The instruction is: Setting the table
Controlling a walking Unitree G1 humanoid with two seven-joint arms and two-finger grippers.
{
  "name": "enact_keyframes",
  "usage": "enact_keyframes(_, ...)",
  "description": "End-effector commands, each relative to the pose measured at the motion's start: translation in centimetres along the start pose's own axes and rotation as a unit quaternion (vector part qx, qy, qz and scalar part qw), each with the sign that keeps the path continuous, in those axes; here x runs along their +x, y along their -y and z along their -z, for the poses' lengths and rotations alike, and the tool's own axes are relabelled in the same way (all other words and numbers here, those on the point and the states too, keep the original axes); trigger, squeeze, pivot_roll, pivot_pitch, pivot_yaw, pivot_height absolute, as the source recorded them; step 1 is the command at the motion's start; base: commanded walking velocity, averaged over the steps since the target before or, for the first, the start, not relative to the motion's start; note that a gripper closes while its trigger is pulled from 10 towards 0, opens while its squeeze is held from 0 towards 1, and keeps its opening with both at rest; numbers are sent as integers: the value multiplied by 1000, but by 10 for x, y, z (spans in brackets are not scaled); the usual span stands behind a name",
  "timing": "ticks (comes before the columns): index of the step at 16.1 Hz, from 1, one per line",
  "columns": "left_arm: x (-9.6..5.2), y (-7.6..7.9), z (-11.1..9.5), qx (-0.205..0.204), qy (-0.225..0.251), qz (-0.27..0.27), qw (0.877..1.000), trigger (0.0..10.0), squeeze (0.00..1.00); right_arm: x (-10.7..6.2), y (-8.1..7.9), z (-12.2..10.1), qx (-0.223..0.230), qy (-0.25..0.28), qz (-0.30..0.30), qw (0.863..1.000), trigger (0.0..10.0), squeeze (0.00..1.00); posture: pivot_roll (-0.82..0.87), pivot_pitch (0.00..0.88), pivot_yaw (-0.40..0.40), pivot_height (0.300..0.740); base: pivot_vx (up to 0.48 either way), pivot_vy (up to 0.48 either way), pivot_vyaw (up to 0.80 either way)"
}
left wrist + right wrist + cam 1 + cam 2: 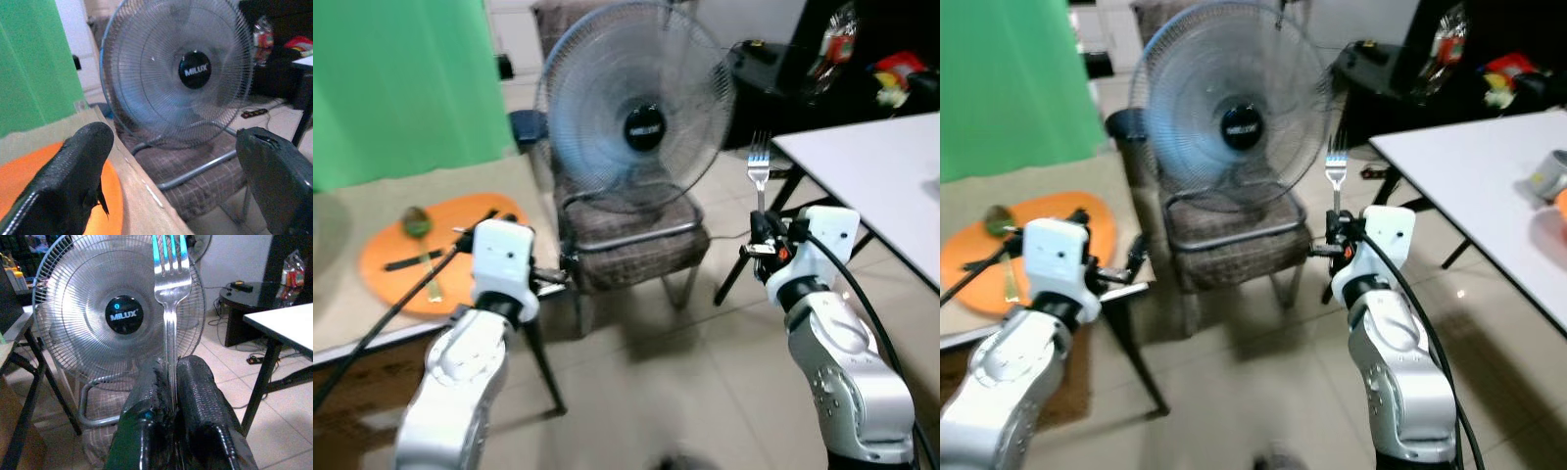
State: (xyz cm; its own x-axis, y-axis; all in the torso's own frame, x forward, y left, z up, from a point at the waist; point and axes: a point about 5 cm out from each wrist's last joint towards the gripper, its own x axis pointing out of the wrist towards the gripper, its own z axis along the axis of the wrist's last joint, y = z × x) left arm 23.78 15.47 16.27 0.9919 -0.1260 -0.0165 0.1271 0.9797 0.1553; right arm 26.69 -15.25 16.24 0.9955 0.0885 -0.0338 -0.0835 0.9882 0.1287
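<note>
Your right gripper is clenching a fork by its handle, tines pointing up, in front of the fan sitting on the chair. Your left gripper is hanging released beside the orange tray, which is carrying dark utensils and something green. The white table is standing to your right.

Home room: fan, chair, table
</note>
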Motion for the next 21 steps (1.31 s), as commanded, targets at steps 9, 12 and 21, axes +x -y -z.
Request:
enact_keyframes(9,7,8,-3,-4,11,33,999,10000,0,9,6,-2,-23,-5,42,999,10000,0,77,0,-2,740,189,0,-267)
enact_keyframes(12,9,6,-3,-3,12,34,999,10000,0,11,7,-3,-23,-4,45,999,10000,0,77,0,1,740,402,0,0)
enact_keyframes(21,14,6,-5,2,18,46,999,10000,0,15,8,-5,-25,-3,50,998,10000,0,72,0,6,740,405,0,-690)
